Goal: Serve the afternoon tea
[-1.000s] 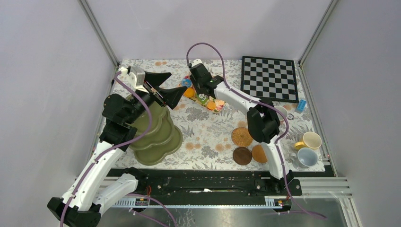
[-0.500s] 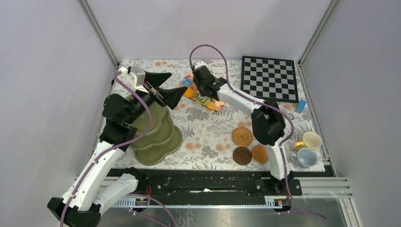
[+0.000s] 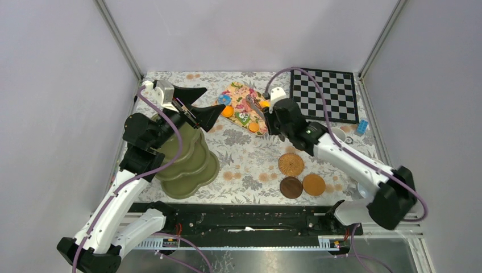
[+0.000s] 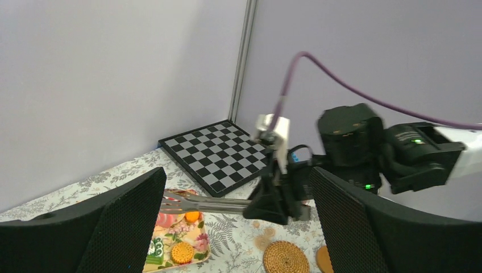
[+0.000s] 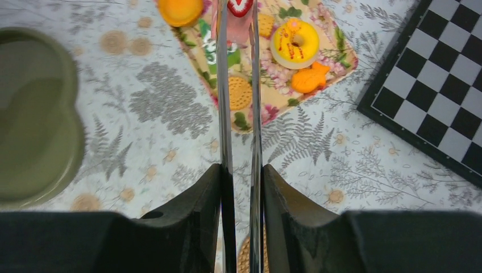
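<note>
Pastry point(image 5: 240, 5) | between tongs point(image 5: 223, 114) tips | right gripper point(image 5: 241, 176) pulled back rightward

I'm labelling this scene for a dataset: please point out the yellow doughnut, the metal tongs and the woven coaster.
yellow doughnut point(image 5: 310, 48), right wrist view, right side of its ring.
metal tongs point(image 5: 223, 102), right wrist view, left blade, midway along.
woven coaster point(image 3: 290, 164), top external view, its centre.

— Where do we find the stand point(image 3: 190, 170)?
— We see it at the table's point(image 3: 250, 153) left. The tray point(image 3: 240, 92) lies at the rear middle, the chessboard point(image 3: 324, 94) to its right.
— And the coasters point(image 3: 291, 164)?
— Before the tray, right of the stand; tongs point(image 5: 223, 102) hang over the tray.
</note>
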`<state>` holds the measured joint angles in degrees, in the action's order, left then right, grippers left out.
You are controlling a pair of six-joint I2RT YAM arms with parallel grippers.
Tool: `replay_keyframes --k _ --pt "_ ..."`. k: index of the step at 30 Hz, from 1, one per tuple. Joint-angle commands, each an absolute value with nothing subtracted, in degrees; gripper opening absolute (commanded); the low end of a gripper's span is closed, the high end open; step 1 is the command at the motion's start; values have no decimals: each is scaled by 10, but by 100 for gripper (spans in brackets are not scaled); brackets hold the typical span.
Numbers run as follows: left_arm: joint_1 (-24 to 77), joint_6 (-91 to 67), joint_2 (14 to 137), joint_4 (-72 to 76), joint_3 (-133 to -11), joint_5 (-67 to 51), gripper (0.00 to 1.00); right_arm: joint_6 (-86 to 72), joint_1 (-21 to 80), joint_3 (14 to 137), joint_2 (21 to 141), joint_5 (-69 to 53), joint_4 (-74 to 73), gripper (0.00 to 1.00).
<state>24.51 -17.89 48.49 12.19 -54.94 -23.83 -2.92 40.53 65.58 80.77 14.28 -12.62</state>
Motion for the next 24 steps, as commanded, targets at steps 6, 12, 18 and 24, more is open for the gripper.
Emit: replay_keyframes --k 6,12,18,24 --pt "242 -185 488 157 -552 -252 99 -89 404 533 597 -107 -96 29" --pt "243 -185 490 157 -553 -254 99 -152 423 488 517 -249 -84 24" --pt "243 -186 492 157 -553 -256 99 -171 485 484 510 -265 -114 24" --pt "243 -184 493 157 -552 -253 99 -223 546 470 553 -247 -25 24"
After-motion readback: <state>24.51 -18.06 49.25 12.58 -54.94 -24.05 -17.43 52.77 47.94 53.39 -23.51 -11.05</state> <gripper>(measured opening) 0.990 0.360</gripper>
